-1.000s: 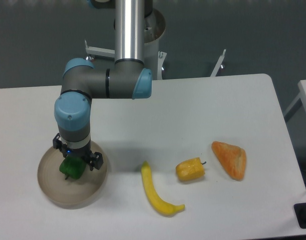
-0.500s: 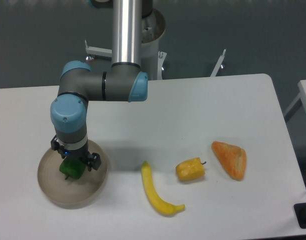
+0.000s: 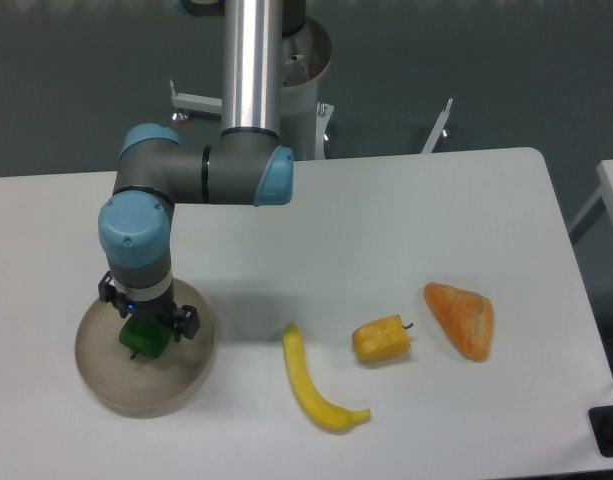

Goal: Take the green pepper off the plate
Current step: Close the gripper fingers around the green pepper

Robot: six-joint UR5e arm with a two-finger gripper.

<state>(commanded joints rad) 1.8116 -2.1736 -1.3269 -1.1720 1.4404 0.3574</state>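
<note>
The green pepper (image 3: 142, 338) lies on the round beige-grey plate (image 3: 101, 375) at the table's front left, a little left of the plate's middle. My gripper (image 3: 146, 322) points straight down right over the pepper, and its body covers the pepper's top. I can see the fingers: they are open, not closed on the pepper. The pepper seems to rest on the plate.
A yellow banana (image 3: 311, 385) lies to the right of the plate. Further right sit a yellow pepper (image 3: 381, 340) and an orange wedge-shaped piece of food (image 3: 462, 319). The arm's base column (image 3: 254, 60) stands at the table's back edge.
The arm and wrist have shifted slightly to the left over the plate. The green pepper has stayed in the same spot.
</note>
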